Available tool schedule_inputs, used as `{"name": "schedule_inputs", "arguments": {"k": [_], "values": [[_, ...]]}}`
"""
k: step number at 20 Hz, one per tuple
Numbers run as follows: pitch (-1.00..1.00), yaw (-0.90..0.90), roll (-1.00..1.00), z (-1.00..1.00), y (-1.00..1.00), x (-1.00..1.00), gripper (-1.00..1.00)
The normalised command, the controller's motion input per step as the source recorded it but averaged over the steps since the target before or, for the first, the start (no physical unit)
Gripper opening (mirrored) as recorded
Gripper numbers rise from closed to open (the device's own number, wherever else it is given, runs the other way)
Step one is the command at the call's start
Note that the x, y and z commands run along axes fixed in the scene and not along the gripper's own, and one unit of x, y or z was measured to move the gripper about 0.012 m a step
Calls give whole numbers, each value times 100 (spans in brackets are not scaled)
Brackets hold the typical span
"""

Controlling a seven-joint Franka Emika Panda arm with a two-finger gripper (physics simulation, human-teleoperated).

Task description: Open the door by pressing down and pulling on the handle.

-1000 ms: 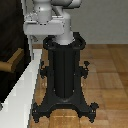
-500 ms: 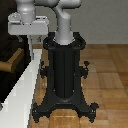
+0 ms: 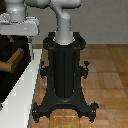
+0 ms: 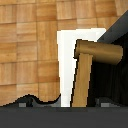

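Observation:
The door is a dark panel at the exterior view's left, with a white frame edge. The tan handle sticks out of it. My gripper hangs just above the handle and does not touch it. In the wrist view the handle is an L-shaped wooden lever in front of the white frame and the dark door. Along the edge of that picture the grey fingertips stand apart on either side of the lever, with the gripper open and holding nothing.
The black robot pedestal stands mid-scene on spread feet, to the exterior view's right of the door frame. Wooden parquet floor lies around it.
The arm has swung the gripper toward the exterior view's left and a little lower, bringing it from above the pedestal to over the door handle. The door has not moved.

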Motion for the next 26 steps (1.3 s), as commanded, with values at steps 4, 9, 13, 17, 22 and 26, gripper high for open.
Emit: {"name": "schedule_inputs", "arguments": {"k": [4,9,13,17,22,26], "values": [[0,-4,0,0,-50,0,100],[0,0,0,0,0,20,100],[0,0,0,0,0,75,100],[0,0,0,0,0,25,100],[0,0,0,0,0,-40,100],[0,0,0,0,0,-50,100]]}}
